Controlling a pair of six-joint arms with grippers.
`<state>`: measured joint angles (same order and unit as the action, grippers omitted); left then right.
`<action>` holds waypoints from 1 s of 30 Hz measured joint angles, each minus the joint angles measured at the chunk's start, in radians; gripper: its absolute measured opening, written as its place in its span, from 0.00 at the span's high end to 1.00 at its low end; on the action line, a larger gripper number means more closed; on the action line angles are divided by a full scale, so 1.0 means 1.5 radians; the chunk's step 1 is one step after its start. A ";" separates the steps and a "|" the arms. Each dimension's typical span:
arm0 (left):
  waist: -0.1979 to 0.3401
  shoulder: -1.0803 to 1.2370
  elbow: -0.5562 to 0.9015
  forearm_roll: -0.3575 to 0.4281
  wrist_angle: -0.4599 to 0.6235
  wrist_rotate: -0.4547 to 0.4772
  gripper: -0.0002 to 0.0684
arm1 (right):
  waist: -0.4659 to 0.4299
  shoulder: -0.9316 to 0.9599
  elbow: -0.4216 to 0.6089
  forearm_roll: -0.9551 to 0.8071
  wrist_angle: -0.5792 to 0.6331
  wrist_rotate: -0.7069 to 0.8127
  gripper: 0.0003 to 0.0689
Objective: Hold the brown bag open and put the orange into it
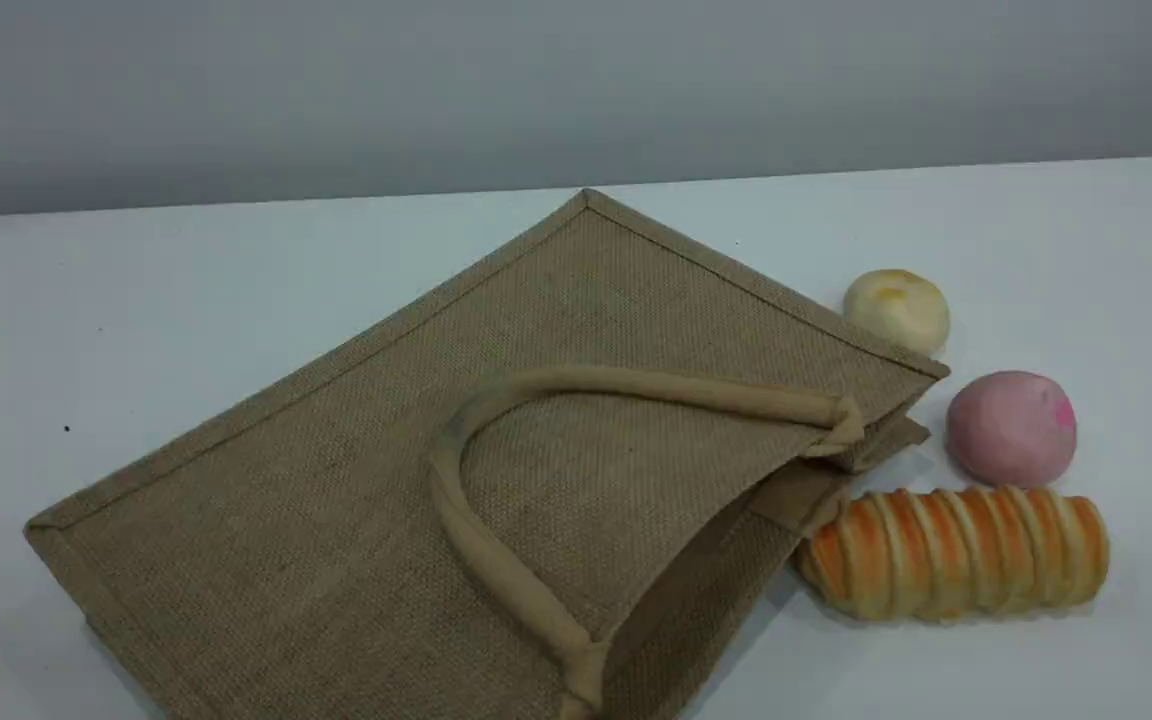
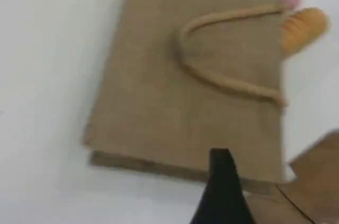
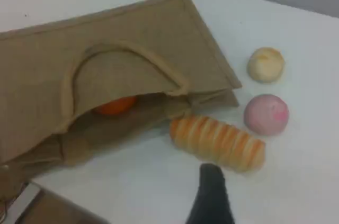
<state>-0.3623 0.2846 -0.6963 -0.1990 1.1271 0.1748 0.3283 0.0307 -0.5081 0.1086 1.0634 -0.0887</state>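
Already inside brown bag (image 3: 116, 86) lying flat on desk (image 1: 136, 300): orange (image 3: 115, 105). My left end effector (image 2: 221, 156) and right end effector (image 3: 211, 170) spread, empty.

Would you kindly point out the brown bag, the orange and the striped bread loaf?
brown bag (image 1: 336, 480): scene view, on its flat woven upper side.
orange (image 3: 115, 105): right wrist view, on the part showing inside the bag's mouth.
striped bread loaf (image 1: 956, 550): scene view, on its middle.
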 joint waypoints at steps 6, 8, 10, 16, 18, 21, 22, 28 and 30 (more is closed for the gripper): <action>0.000 -0.097 0.088 0.119 -0.040 -0.104 0.32 | 0.000 0.000 0.000 0.000 0.000 0.001 0.31; 0.000 -0.108 0.113 0.133 -0.038 -0.117 0.32 | 0.000 0.000 0.000 0.000 0.001 0.001 0.31; 0.001 -0.111 0.130 0.133 -0.031 -0.117 0.32 | 0.000 0.000 0.000 0.000 0.001 0.001 0.31; 0.001 -0.111 0.130 0.133 -0.033 -0.117 0.32 | -0.001 0.000 0.000 0.000 0.001 0.001 0.31; 0.001 -0.111 0.130 0.133 -0.033 -0.117 0.32 | -0.014 0.000 0.000 0.001 0.002 0.001 0.31; 0.001 -0.111 0.129 0.133 -0.033 -0.117 0.32 | -0.065 0.000 0.000 0.001 0.002 0.001 0.31; 0.001 -0.111 0.129 0.133 -0.033 -0.117 0.32 | -0.088 0.000 0.000 0.001 0.002 0.001 0.31; 0.001 -0.111 0.129 0.133 -0.033 -0.117 0.32 | -0.200 -0.010 0.000 0.001 0.002 0.001 0.31; 0.001 -0.111 0.129 0.133 -0.032 -0.117 0.32 | -0.213 -0.021 0.000 0.001 0.002 0.001 0.31</action>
<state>-0.3614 0.1175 -0.5024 0.0000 1.0787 0.0000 0.0085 -0.0014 -0.5081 0.1094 1.0669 -0.0880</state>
